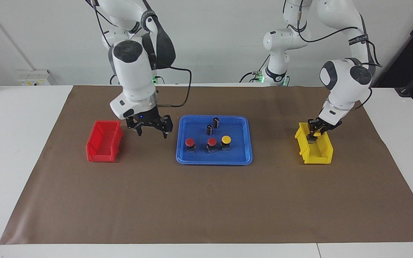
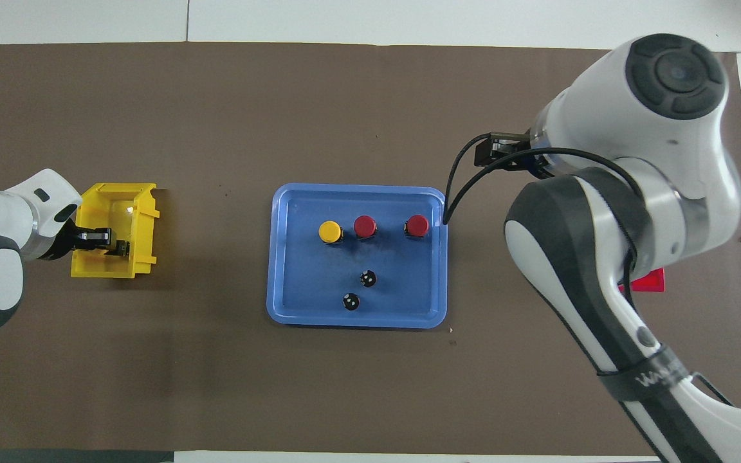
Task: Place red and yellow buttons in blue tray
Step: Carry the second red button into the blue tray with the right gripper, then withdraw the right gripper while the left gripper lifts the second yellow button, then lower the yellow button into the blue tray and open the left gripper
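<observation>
Two dark cylinders (image 1: 216, 122) stood nearest the robots in the blue tray (image 1: 244, 157) at mid-surface, then two red buttons (image 1: 190, 142) and one yellow button (image 1: 226, 139). The right end effector (image 1: 151, 129) hung wide open, empty, between tray and red bin (image 1: 100, 154). The left end effector (image 1: 314, 133) reached into the yellow bin (image 1: 321, 156), apparently gripping something.

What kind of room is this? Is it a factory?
Probably a robot lab, not a factory. Two white robot arms stand at a table covered by a brown mat, with a blue tray, small bins and loose cables against a plain wall: a practice set-up.
</observation>
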Controlling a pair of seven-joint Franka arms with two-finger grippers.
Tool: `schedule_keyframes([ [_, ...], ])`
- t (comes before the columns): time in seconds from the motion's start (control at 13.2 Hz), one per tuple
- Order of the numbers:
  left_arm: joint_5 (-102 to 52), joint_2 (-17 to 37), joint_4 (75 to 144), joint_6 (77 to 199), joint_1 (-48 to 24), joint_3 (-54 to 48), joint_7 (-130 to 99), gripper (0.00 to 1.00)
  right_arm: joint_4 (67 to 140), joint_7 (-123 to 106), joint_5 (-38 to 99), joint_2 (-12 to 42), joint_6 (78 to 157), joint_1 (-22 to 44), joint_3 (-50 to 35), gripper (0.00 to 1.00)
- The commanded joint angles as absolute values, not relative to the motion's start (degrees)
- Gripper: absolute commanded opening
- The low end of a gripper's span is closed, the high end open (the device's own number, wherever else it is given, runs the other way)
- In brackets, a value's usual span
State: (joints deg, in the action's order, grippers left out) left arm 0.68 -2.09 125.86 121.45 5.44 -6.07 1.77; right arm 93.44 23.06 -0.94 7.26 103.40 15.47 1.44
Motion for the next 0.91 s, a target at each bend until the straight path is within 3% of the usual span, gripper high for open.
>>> schedule_keyframes([
  [0.0, -0.3, -1.9, 110.7, 104.6, 4.0, -6.6, -1.6, 0.04, 93.4, 16.2, -0.6, 1.2, 96.1, 10.0, 0.8, 1.00],
  [0.15, -1.5, 0.3, 106.4, 105.0, -2.2, -6.6, -12.8, 0.03, 91.1, 8.7, -0.6, -0.3, 90.6, 5.5, 0.9, 1.00],
  [0.38, -1.5, 1.2, 110.9, 115.5, -13.2, -6.6, -31.8, 0.03, 91.0, 1.8, -0.7, -2.9, 85.0, -1.7, 1.0, 1.00],
  [0.61, -1.5, 4.3, 113.8, 123.4, -22.5, -6.6, -44.2, 0.03, 95.1, -2.3, -0.7, -5.0, 85.3, -4.3, 1.0, 1.00],
  [0.83, -1.5, 7.7, 113.9, 127.6, -26.0, -6.6, -47.9, 0.03, 94.6, -2.9, -1.3, -4.5, 88.0, -4.7, 0.9, 1.00],
])
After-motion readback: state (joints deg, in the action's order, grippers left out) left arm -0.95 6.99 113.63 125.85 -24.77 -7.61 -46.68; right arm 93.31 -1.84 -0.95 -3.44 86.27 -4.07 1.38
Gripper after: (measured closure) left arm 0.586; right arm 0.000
